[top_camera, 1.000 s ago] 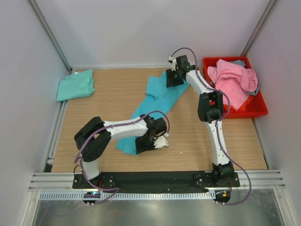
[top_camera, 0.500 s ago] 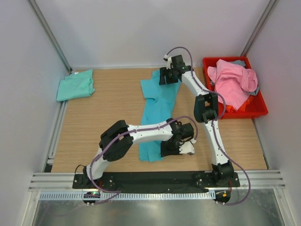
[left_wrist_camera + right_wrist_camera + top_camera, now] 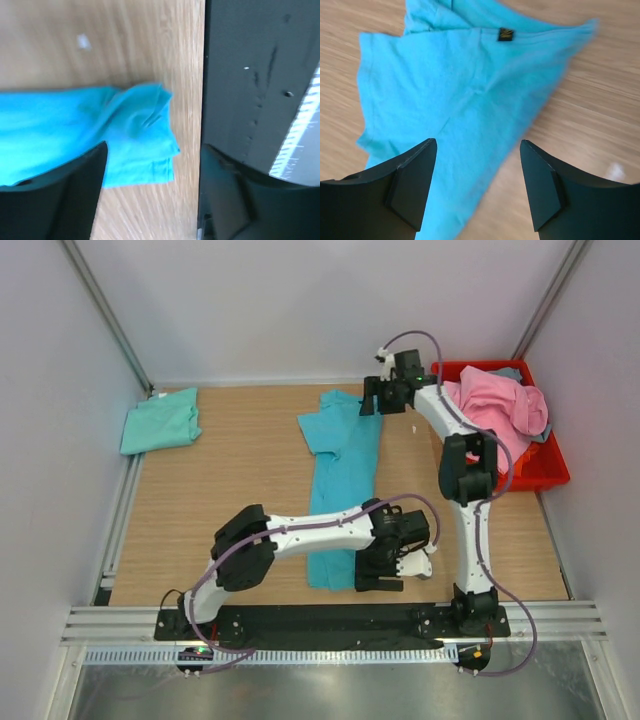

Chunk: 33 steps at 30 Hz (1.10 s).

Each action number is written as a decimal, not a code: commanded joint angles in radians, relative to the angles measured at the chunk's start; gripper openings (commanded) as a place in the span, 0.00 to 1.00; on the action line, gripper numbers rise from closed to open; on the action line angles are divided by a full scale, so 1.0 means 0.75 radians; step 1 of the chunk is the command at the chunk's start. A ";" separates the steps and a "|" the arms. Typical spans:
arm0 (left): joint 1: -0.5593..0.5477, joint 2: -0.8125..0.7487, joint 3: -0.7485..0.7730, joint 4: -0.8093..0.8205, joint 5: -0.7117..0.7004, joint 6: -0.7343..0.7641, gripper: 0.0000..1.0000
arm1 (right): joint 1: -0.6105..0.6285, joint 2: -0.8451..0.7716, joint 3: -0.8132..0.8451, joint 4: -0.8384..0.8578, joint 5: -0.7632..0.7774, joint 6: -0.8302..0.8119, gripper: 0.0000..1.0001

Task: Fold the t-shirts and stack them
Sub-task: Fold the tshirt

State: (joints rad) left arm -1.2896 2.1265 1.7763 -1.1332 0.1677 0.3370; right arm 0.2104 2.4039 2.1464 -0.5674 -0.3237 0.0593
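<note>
While left hand (image 3: 152,150) and right hand (image 3: 477,145) stand open | turquoise t-shirt (image 3: 345,480) lies spread out | neck label (image 3: 506,34) unreadable

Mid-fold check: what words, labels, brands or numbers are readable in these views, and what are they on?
No text can be read in any view.
Neck label on the turquoise t-shirt: dark with a yellowish mark, too small and blurred to read.
I see no other lettering, numbers or signs.

Turquoise t-shirt (image 3: 345,462) soft matt cloth; table (image 3: 230,500) smooth wood grain; bin (image 3: 548,478) glossy red plastic.
</note>
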 commanded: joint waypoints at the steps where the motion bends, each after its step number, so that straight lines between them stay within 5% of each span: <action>1: -0.001 -0.280 0.039 0.051 -0.039 -0.065 0.79 | -0.092 -0.468 -0.143 0.163 0.006 0.017 0.74; 3: 0.005 -0.390 0.027 0.091 -0.101 -0.102 0.85 | -0.113 -0.662 -0.347 0.212 -0.012 0.072 0.74; 4: 0.018 -0.422 0.002 0.108 -0.113 -0.124 0.99 | -0.123 -0.728 -0.421 0.225 -0.020 0.084 0.75; 7: 0.118 -0.528 -0.071 0.157 -0.101 -0.228 0.99 | -0.123 -0.922 -0.715 0.247 -0.118 0.162 0.75; 12: 0.567 -0.665 -0.365 0.426 0.195 -0.651 0.99 | -0.121 -1.043 -1.153 0.198 -0.406 0.342 0.73; 16: 0.827 -0.747 -0.768 0.682 0.390 -0.942 0.87 | -0.137 -1.131 -1.548 0.425 -0.599 0.512 0.73; 21: 0.989 -0.770 -0.993 0.783 0.459 -1.063 0.81 | -0.137 -1.050 -1.675 0.425 -0.722 0.596 0.75; 26: 1.061 -0.827 -1.141 0.838 0.553 -1.161 0.70 | -0.137 -1.035 -1.743 0.254 -0.793 0.553 0.72; 33: 1.067 -0.815 -1.290 0.934 0.676 -1.247 0.61 | -0.137 -1.380 -2.056 0.055 -0.675 0.541 0.75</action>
State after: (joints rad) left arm -0.4896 1.5208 0.8276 -0.5110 0.5854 -0.5446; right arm 0.1074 1.4952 0.6472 -0.4183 -0.8482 0.4664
